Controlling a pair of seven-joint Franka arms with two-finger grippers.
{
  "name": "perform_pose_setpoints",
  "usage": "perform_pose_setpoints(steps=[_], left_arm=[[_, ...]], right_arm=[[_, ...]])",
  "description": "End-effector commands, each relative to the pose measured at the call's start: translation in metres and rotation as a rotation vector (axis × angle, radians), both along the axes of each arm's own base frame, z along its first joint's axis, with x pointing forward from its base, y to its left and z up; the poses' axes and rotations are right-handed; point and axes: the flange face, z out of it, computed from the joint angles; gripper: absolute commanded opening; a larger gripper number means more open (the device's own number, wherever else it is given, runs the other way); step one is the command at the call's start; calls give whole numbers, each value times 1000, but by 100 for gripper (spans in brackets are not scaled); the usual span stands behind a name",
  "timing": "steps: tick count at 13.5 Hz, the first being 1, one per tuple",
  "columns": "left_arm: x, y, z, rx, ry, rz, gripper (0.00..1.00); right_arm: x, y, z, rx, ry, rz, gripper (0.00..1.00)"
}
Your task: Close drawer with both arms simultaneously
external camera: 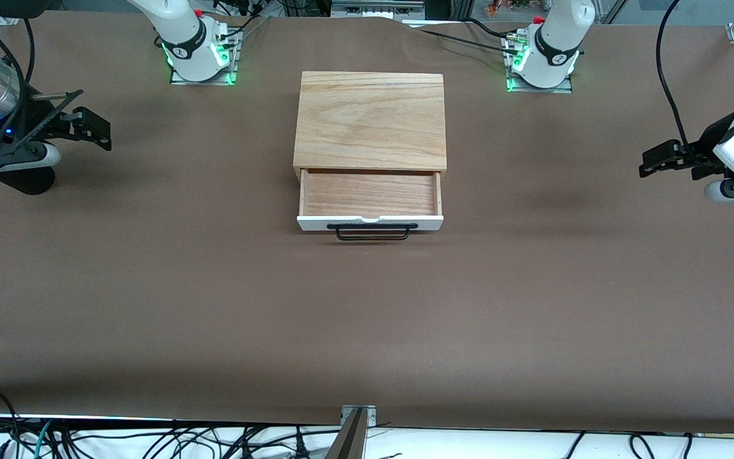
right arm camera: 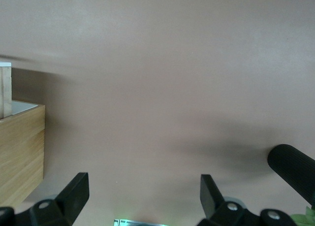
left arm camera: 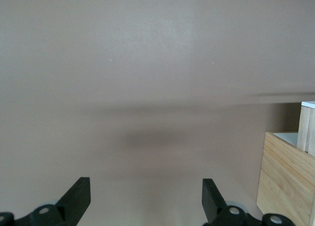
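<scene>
Landmark for this entry: oak box [external camera: 370, 120], mid-table between the two arm bases.

Right gripper [external camera: 90, 127] hovered over bare table [external camera: 214, 306], well apart from the box toward the right arm's end. Its wrist view showed the right gripper's fingers [right arm camera: 74, 194] spread wide, holding nothing, with the box side at the frame edge.

Drawer [external camera: 370, 194] stood pulled out of the box on the side nearer the front camera, reddish inside exposed and empty. White front panel [external camera: 370, 222] and black bar handle [external camera: 372, 232] lay nearest the camera. Nothing touched it.

Left gripper [external camera: 663, 159] hovered over bare table well apart from the box toward the left arm's end; the left gripper's fingers [left arm camera: 76, 196] were likewise spread and empty.

Judgement: task not yet begun; both arms must first come round in front of the panel.

Risks:
- Uneven push from the two arms could skew the drawer and jam it in the box.
- The box looked unanchored; a hard shove might slide it toward the bases rather than seat the drawer.
- Open fingers could snag the handle.
</scene>
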Motion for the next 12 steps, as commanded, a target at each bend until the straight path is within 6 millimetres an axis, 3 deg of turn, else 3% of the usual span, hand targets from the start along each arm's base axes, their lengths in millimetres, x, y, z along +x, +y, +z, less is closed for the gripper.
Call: perform_pose_setpoints(steps=[1, 12], left_arm=[[-1, -2, 5, 9, -1, -1, 100], [1, -6, 1, 6, 4, -9, 100]], right_arm=[[-1, 3, 2, 17, -2, 4, 100], [-3, 7, -1, 43, 12, 7, 100]])
